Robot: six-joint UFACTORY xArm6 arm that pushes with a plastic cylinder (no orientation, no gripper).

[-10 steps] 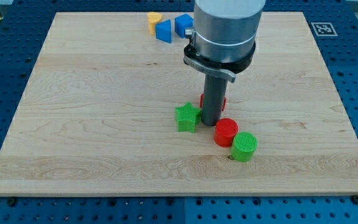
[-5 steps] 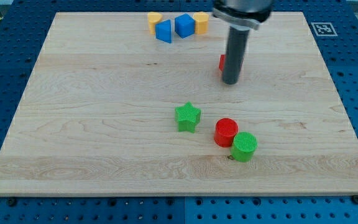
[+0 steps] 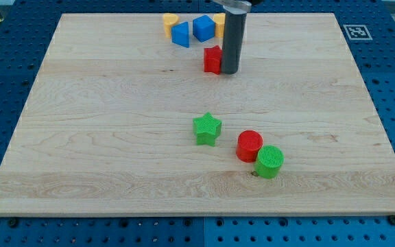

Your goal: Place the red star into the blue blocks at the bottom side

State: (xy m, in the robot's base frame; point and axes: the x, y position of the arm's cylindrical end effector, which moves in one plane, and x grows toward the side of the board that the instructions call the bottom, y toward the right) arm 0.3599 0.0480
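Observation:
The red star sits near the view's top, just below the two blue blocks. My tip touches the star's right side; the rod hides part of it. The blue blocks lie side by side at the board's top edge, a short gap above and left of the star.
A yellow block lies left of the blue ones and another yellow block right of them, partly behind the rod. A green star, a red cylinder and a green cylinder lie at mid-board. The wooden board ends in blue pegboard.
My tip has moved from beside the green star up the board and then left, pushing the red star up toward the blue blocks. The other blocks have not moved.

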